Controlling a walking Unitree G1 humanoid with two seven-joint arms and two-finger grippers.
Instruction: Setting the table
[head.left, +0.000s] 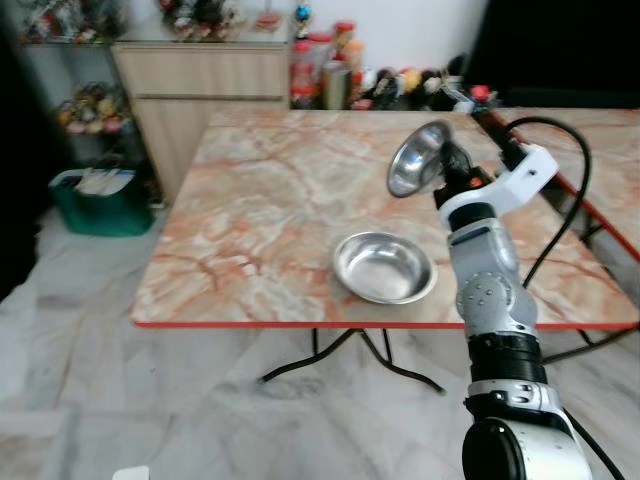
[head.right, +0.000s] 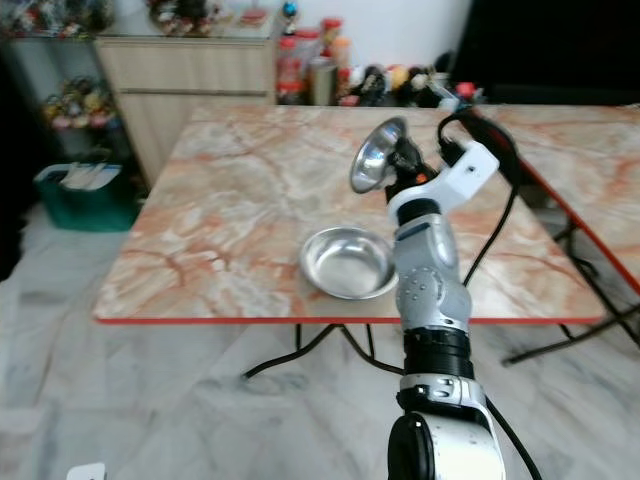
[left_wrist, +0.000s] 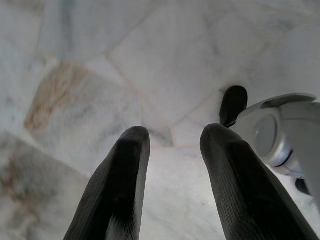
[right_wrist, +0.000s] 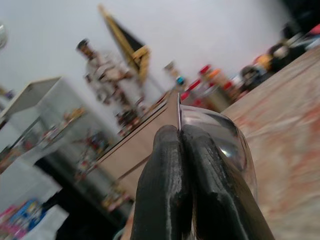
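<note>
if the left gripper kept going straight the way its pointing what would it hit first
Probably the pale marble floor. The left gripper hangs idle, open, pointing down at the tiles with nothing between, though depth is unclear.

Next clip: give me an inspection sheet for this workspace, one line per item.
Surface: marble-pattern table with a red edge.
Job's things: one steel bowl upright near the table's front edge; a second bowl held tilted in the air above the table.
Clutter: nothing seen on the table.
Grippers: right claw pinches the raised bowl's rim; left claw open, hanging over the floor.
Cables: black cable loops from the right wrist.
Surroundings: cabinet, bottles, green bin.
</note>
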